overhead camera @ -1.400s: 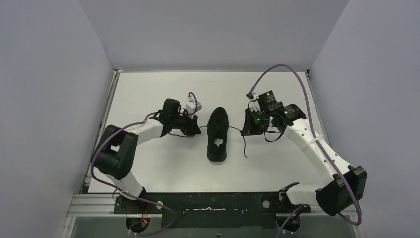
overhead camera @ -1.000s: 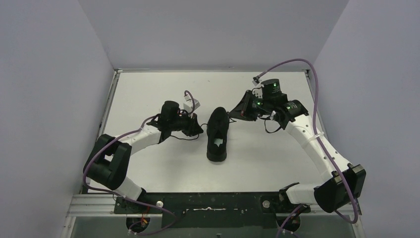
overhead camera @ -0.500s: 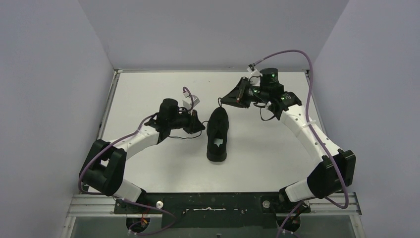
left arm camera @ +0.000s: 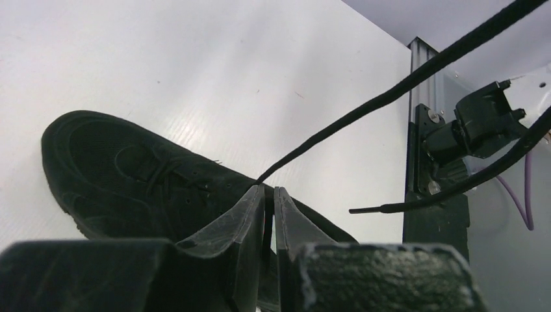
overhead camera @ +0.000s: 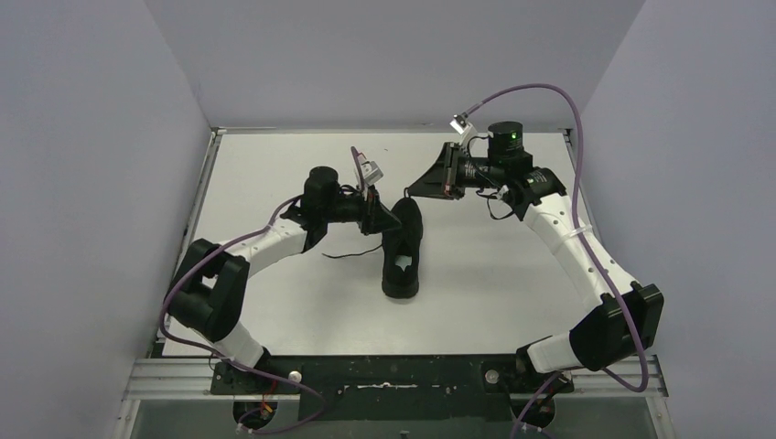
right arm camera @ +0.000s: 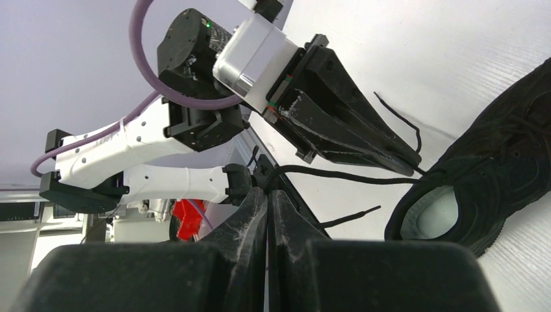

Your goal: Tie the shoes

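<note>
**Operator:** Where's the shoe?

**Spotter:** Between your arms, mid-tabletop. The shoe (overhead camera: 403, 251) lies flat, with its heel opening toward your bases and its toe pointing away. Just left of it, the slack lace (overhead camera: 350, 253) trails across the tabletop (overhead camera: 274, 174).

**Operator:** And my tools?

**Spotter:** Your left tool (left arm camera: 269, 190) sits at the shoe's left flank, up near the toe. Its tips are almost pressed together, with only a sliver between them. I judge that it pinches the slack lace, but the pinch itself is hidden.

Farther out, beyond the toe and apparently raised, your right tool (right arm camera: 268, 194) is pressed together on the taut lace (left arm camera: 403, 88). That lace slants down past your left tool's tips to the shoe. Its tail (left arm camera: 455, 190) hangs free below the pinch.

**Operator:** What can go wrong from here?

**Spotter:** Three things.
- **Shoe dragged or tipped:** nothing pins the shoe, so pulling harder with your right tool could drag or tip it.
- **Lace slipping out:** not much tail shows past that pinch, so a jerk could pull the lace through the tips.
- **Snag or collision:** the taut lace passes right at your left tool's tips and may catch there if you cross over. The two tools are also near each other, so a careless crossing move could knock them together.
</note>
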`<state>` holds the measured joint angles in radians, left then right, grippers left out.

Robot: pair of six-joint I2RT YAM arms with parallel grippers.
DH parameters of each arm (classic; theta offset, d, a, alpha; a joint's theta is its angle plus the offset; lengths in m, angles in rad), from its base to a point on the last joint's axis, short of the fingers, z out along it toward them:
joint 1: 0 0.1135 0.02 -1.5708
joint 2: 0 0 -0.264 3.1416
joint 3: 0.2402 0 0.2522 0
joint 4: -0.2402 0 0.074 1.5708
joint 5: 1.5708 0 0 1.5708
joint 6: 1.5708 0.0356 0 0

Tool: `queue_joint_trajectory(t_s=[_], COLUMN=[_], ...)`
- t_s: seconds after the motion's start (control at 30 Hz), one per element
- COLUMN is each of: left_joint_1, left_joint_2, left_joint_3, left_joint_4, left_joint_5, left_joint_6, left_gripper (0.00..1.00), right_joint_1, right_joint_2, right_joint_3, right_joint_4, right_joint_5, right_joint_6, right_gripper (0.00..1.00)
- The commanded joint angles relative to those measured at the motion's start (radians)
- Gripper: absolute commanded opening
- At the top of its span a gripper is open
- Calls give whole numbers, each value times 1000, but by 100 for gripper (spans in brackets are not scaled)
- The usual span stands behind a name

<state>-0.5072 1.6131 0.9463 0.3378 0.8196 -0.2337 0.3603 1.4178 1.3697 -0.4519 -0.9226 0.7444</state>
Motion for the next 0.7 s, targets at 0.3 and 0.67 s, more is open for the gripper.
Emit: queue_joint_trajectory(t_s=[0.3,0.67], left_joint_1=[46,91], left_joint_2=[4,5], left_joint_3=[11,-107], left_joint_4=[66,94], left_joint_5=[91,75], left_joint_6=[1,36], left_gripper=[19,55], right_joint_1=[-19,-40], right_joint_2=[9,40], right_joint_3=[68,111], right_joint_4=[80,-3], right_joint_5=[-52,-86], right_joint_6=[15,-58], right_gripper=[0,0])
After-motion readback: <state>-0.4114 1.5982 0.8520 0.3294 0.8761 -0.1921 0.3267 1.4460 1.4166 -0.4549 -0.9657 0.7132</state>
